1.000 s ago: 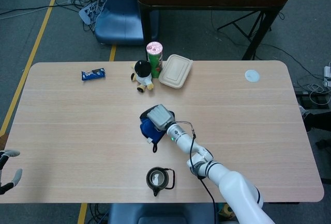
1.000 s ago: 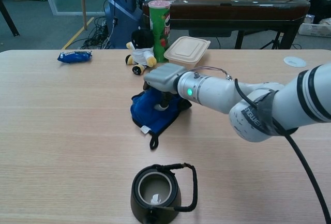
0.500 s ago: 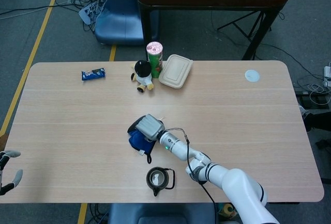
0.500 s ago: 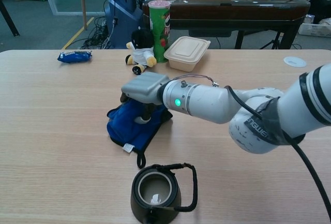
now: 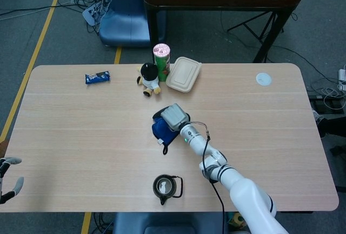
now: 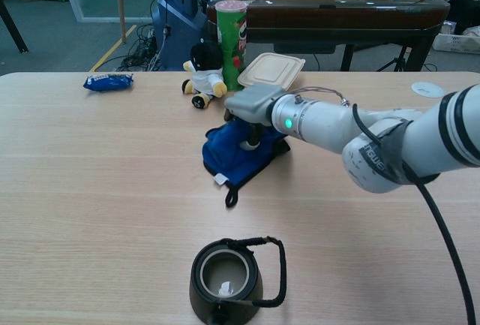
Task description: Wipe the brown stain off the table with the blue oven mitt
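Observation:
The blue oven mitt (image 5: 160, 130) (image 6: 232, 156) lies flat near the middle of the table, its loop trailing toward the front. My right hand (image 5: 174, 117) (image 6: 251, 107) sits on top of it, fingers pressed down into the cloth and gripping it. No brown stain shows in either view; the patch of table under the mitt is hidden. My left hand (image 5: 8, 182) hangs off the table's front left corner with its fingers apart, holding nothing.
A dark kettle (image 5: 164, 187) (image 6: 225, 276) stands near the front edge, close to the mitt. At the back are a chips can (image 5: 161, 61), a plush toy (image 5: 148, 77), a beige lunch box (image 5: 184, 74) and a blue snack pack (image 5: 97, 77). A white disc (image 5: 263, 79) lies far right.
My right hand slid the mitt left and toward the front, then swept it back right and away from the kettle. The left hand has not moved.

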`<control>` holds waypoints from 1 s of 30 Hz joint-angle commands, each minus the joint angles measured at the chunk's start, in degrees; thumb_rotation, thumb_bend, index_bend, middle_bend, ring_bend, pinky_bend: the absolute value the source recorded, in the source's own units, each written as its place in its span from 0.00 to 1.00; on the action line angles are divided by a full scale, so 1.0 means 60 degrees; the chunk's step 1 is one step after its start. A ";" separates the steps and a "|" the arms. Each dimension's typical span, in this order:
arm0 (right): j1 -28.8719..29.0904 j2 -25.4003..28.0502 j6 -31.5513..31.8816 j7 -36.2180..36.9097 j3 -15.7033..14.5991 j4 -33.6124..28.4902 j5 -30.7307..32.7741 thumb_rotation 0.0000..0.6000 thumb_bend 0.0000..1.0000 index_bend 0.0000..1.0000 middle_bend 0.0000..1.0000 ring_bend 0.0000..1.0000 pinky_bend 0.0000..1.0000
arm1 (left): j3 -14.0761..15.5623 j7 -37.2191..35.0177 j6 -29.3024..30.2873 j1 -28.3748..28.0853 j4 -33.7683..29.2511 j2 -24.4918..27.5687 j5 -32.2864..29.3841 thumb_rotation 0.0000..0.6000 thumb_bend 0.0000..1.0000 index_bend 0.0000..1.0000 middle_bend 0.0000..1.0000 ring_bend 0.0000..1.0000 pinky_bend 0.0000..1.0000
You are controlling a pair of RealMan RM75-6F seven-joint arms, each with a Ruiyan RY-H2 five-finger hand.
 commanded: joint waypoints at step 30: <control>-0.1477 0.3276 0.1385 0.0929 -0.1370 -0.5021 -0.0960 1.00 0.51 0.59 0.50 0.45 0.62 | -0.0005 -0.0053 -0.0040 -0.0078 -0.0073 0.0010 0.0170 1.00 0.30 0.35 0.32 0.26 0.26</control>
